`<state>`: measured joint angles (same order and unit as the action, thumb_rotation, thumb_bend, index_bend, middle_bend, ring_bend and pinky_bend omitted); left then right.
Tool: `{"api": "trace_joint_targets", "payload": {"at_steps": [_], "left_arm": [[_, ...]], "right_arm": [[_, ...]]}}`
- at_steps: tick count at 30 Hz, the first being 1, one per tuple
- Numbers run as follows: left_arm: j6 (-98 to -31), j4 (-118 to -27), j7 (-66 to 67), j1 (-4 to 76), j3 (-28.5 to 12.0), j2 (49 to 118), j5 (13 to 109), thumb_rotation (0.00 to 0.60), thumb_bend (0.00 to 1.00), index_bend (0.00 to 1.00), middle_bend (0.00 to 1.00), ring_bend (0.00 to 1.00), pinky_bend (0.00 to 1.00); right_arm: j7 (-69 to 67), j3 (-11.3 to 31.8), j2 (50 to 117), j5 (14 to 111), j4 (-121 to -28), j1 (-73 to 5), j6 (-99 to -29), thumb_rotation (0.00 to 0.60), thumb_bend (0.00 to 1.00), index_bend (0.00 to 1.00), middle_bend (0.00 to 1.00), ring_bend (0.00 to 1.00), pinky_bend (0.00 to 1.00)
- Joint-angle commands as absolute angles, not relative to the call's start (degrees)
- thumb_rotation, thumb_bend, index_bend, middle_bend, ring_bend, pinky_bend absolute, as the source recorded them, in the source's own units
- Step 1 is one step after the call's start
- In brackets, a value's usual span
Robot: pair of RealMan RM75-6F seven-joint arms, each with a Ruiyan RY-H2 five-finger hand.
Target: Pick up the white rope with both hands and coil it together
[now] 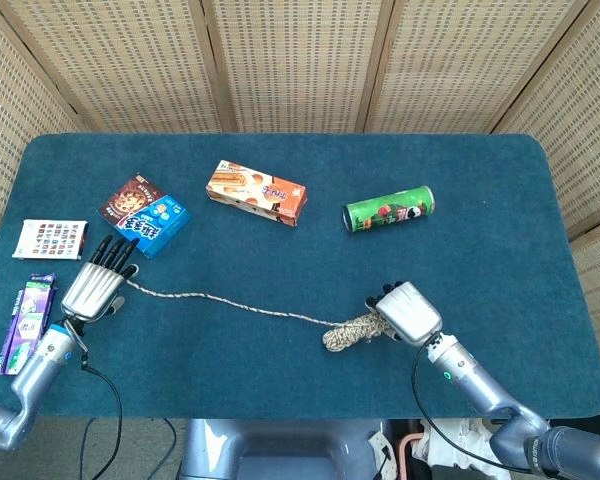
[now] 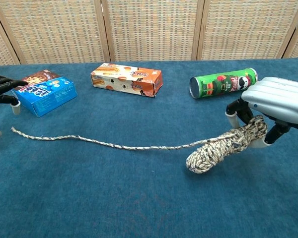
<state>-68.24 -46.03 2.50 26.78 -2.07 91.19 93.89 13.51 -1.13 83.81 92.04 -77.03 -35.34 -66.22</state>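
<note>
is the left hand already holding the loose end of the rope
No, the left hand hovers open just beside the white rope's free end, fingers spread, gripping nothing.

In the chest view the left hand [image 2: 0, 89] is cut by the edge at nine o'clock, only dark fingers [image 2: 10, 85] showing. The right hand [image 2: 275, 101] runs off at three o'clock, its palm side hidden above the white rope [image 2: 223, 146]. Print on the flat card [image 1: 50, 238] is too small to read.
</note>
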Motion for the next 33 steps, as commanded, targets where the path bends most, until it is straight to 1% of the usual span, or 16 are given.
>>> {"api": "trace_joint_targets", "payload": {"at_steps": [1, 7, 11, 14, 20, 24, 33], "left_arm": [[-67.38, -41.92, 0.45, 27.98, -1.56, 94.36, 93.51, 0.6, 0.24, 0.41, 0.0, 0.0, 0.0], [-68.5, -37.95, -1.1, 28.94, -1.15, 97.31, 93.66, 0.6, 0.26, 0.42, 0.0, 0.0, 0.0], [-68.27, -35.42, -1.59, 29.14, -0.53, 99.22, 93.57, 0.6, 0.28, 0.48, 0.0, 0.0, 0.0], [-68.12, -33.92, -2.1, 29.32, -0.24, 100.31, 93.38, 0.6, 0.3, 0.5, 0.0, 0.0, 0.0], [-67.08, -31.67, -2.19, 30.04, 0.35, 101.91, 93.18, 0.6, 0.32, 0.5, 0.0, 0.0, 0.0], [-65.63, -30.06, -2.29, 30.54, 0.67, 102.77, 92.79, 0.6, 0.35, 0.5, 0.0, 0.0, 0.0], [-64.92, -27.64, -3.07, 30.87, 1.13, 103.89, 92.31, 0.6, 0.36, 0.5, 0.0, 0.0, 0.0]], "right_arm": [[13.56, -1.07, 83.78, 92.12, -77.08, -35.24, -66.12, 0.6, 0.49, 0.68, 0.72, 0.53, 0.64], [13.42, -0.85, 83.72, 92.39, -77.16, -34.99, -66.04, 0.6, 0.49, 0.68, 0.72, 0.53, 0.64], [13.08, -0.74, 83.76, 92.42, -76.85, -34.79, -65.95, 0.6, 0.49, 0.68, 0.72, 0.53, 0.64], [12.84, -0.72, 83.7, 92.53, -76.69, -34.7, -65.82, 0.6, 0.49, 0.68, 0.72, 0.53, 0.64], [12.47, -0.45, 83.48, 92.63, -76.69, -34.53, -65.84, 0.6, 0.5, 0.68, 0.72, 0.53, 0.64], [12.48, -0.32, 83.32, 92.71, -76.78, -34.44, -65.81, 0.6, 0.5, 0.68, 0.72, 0.53, 0.64], [12.27, -0.04, 83.02, 92.74, -76.64, -34.24, -65.76, 0.6, 0.51, 0.68, 0.72, 0.53, 0.64]]}}
